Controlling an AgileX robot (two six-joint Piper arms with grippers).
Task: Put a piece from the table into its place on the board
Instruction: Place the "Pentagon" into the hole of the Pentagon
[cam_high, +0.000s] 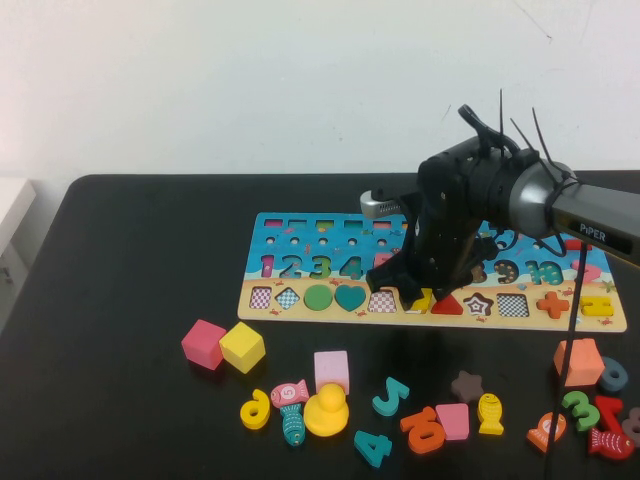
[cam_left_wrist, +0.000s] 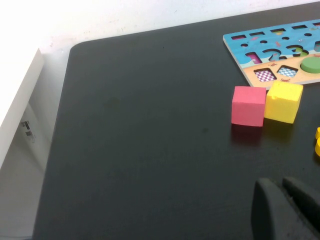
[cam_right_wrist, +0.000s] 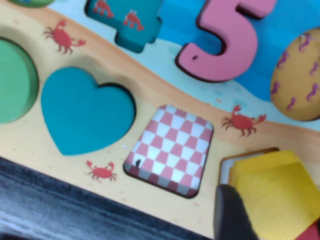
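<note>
Black table on your left carries only loose blocks, and the left gripper hangs high above bare tabletop well away from the board, out of the job; its fingers are closed. Moving right along the sandy band you pass the green circle, teal heart and an unfilled checkered hollow. Just beyond, the right gripper is down on the board, clamped on the yellow piece, which sits tilted over its place, not yet flush. Carrying looks done; seating and releasing remain.
</note>
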